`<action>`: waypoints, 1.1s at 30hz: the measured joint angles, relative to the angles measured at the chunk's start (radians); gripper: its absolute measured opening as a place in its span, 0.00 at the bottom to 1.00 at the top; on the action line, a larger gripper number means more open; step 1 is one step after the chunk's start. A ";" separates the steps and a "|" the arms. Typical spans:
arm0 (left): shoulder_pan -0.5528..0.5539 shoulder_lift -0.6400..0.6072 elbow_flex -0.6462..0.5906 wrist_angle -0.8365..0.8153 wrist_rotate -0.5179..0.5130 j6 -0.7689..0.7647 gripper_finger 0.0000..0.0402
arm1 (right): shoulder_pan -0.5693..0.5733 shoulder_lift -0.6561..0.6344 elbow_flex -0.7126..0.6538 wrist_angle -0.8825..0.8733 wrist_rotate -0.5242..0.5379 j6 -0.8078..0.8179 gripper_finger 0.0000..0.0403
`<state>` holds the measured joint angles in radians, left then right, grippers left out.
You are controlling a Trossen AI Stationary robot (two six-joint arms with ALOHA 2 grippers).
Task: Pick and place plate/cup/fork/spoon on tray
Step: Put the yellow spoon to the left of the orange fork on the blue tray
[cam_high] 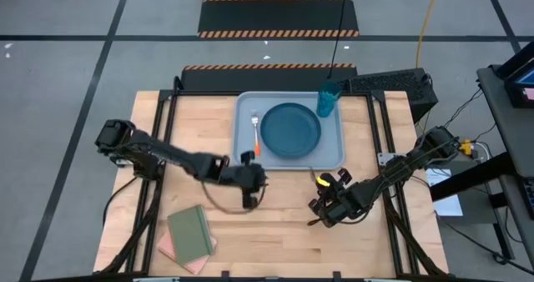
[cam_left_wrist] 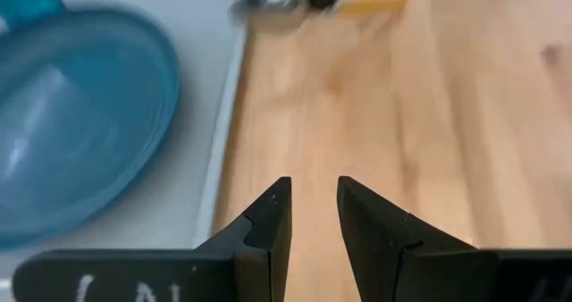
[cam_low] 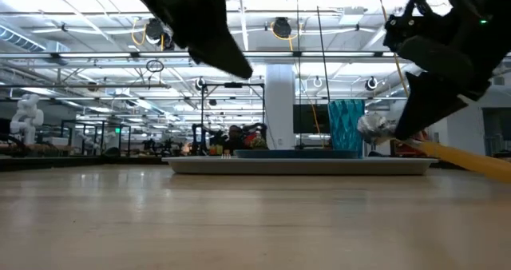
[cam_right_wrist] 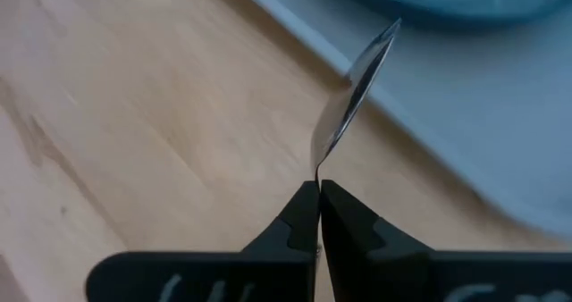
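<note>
The tray (cam_high: 289, 128) holds the plate (cam_high: 290, 129), with the fork (cam_high: 256, 134) beside it and the cup (cam_high: 329, 99) at a corner. The right claw (cam_right_wrist: 318, 188) pinches the spoon (cam_right_wrist: 354, 86) above the surface (cam_high: 275, 232), near the tray's rim. The left claw (cam_left_wrist: 313, 195) is spread, empty.

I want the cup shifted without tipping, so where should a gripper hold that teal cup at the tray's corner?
Probably its side wall, near mid-height, fingers either side. The cup stands upright at the tray's far right corner; come from the right, since the plate lies to its left. The right gripper is shut on the spoon; the left gripper is open.
</note>
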<state>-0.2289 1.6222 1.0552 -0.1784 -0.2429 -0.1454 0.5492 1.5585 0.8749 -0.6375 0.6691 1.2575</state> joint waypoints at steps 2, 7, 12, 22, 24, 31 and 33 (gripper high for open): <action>-0.057 0.000 -0.023 0.082 -0.082 -0.022 0.25 | -0.007 0.000 0.000 0.044 0.034 -0.041 0.00; -0.145 0.000 -0.069 0.322 -0.158 -0.070 0.33 | -0.020 0.000 0.000 0.240 0.119 -0.210 0.00; -0.192 0.000 -0.076 0.431 -0.162 -0.116 0.51 | -0.043 0.000 0.000 0.479 0.147 -0.397 0.00; -0.257 0.055 -0.076 0.443 -0.281 -0.209 0.66 | -0.049 0.000 0.000 0.894 0.133 -0.736 0.00; -0.259 0.079 -0.076 0.462 -0.283 -0.209 0.65 | -0.048 0.000 0.000 0.966 0.108 -0.794 0.00; -0.243 0.182 -0.076 0.524 -0.284 -0.241 0.59 | -0.049 0.000 0.001 1.129 0.034 -0.921 0.00; -0.240 0.201 -0.077 0.538 -0.284 -0.251 0.58 | -0.049 0.000 0.001 1.149 0.025 -0.938 0.00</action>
<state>-0.4688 1.8230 0.9782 0.3594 -0.5272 -0.3966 0.5007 1.5581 0.8757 0.5112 0.6942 0.3194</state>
